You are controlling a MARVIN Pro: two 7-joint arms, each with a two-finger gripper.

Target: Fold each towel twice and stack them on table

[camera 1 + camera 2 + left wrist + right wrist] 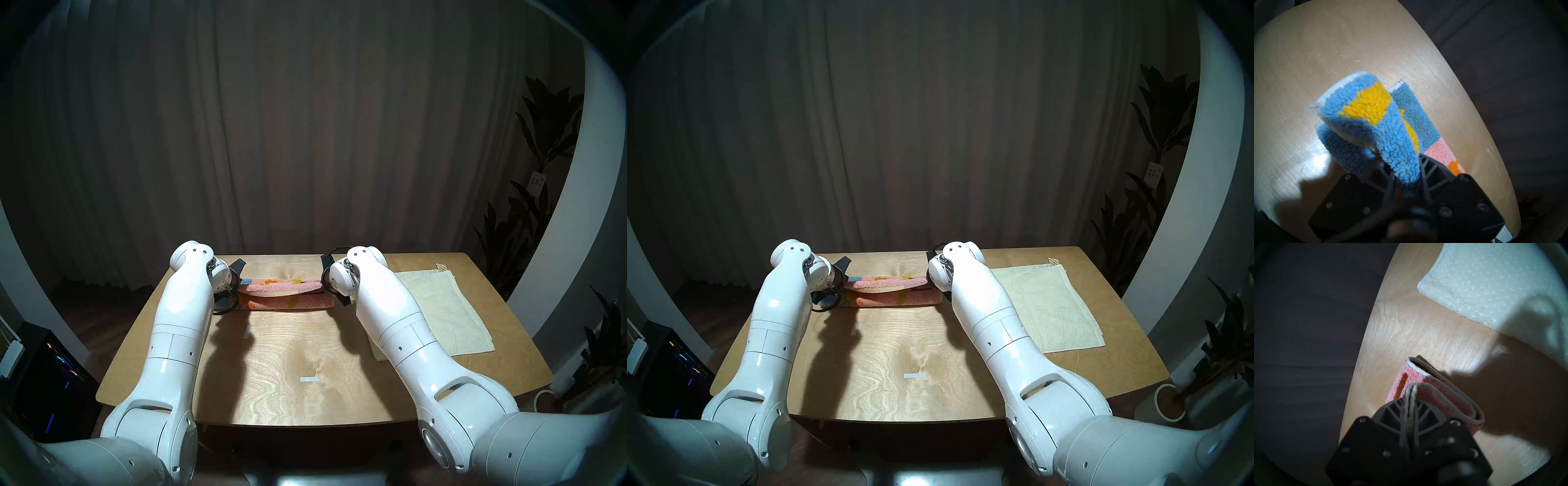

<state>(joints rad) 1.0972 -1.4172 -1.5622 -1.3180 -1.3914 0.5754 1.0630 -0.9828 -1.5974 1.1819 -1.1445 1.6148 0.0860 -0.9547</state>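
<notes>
Pinching opposite ends of the patterned towel (281, 294) at the table's (305, 400) far middle, left gripper (1405, 171) and right gripper (1411, 405) hold 2 layers each. Uneven release could skew the fold; the cream towel (444, 315) lies unfolded far right.
</notes>
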